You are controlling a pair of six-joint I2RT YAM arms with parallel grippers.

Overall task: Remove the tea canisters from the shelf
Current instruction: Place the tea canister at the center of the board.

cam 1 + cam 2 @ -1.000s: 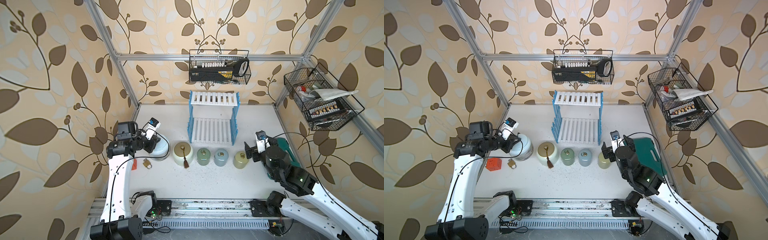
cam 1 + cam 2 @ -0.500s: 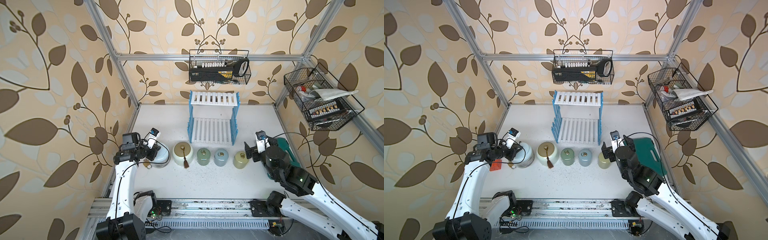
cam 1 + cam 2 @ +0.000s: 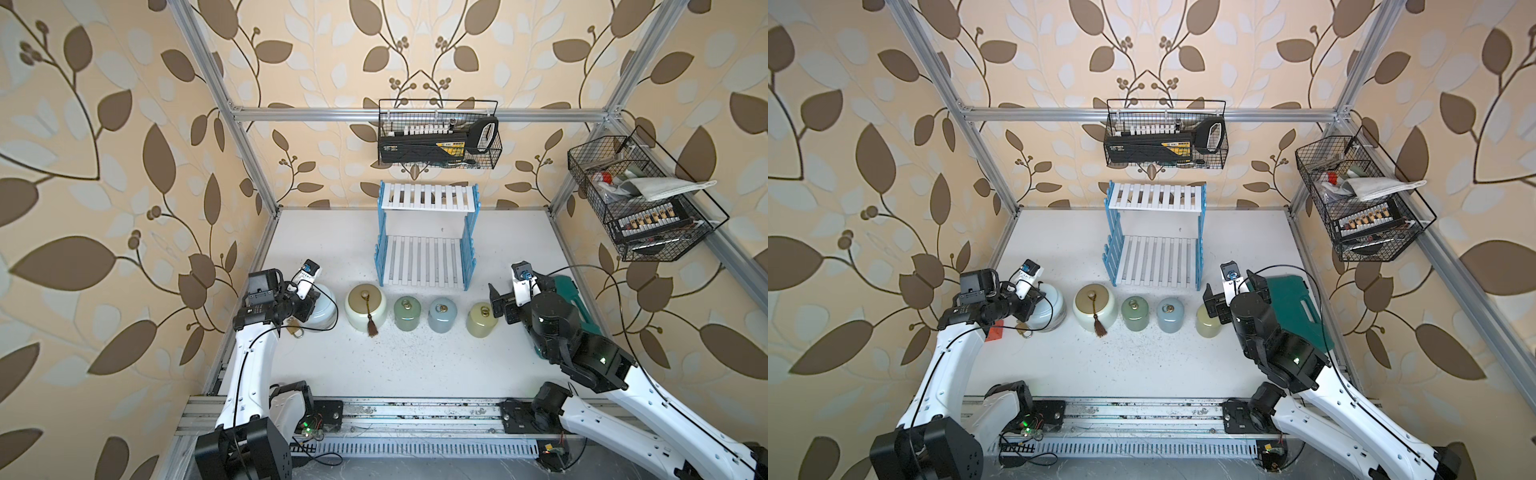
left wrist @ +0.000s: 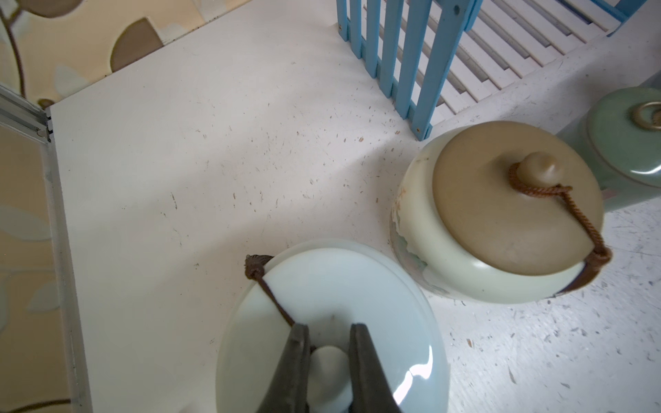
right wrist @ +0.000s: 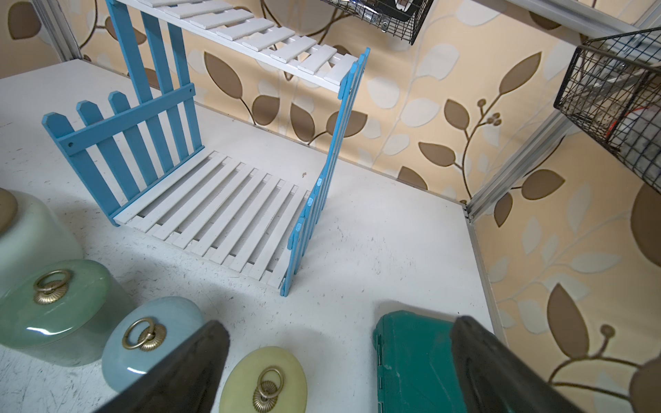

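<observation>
White counter [image 4: 214, 161]: left gripper [image 4: 328, 330] is clenching the knob [image 4: 329, 368] of the upright pale blue canister [image 4: 357, 286] directly beneath; right gripper [image 5: 339, 325] is gaping.

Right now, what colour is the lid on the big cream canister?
Tan-brown lid on a cream body, clearest in the left wrist view.

The left arm [image 3: 249, 365] rises from the near left with its wrist bent rightward, and the left gripper [image 4: 329, 330] is pinched on the lid knob of the pale blue canister [image 4: 332, 286]. The right arm [image 3: 582, 353] reaches in from the near right, with the right gripper [image 5: 339, 325] spread wide and empty.
</observation>
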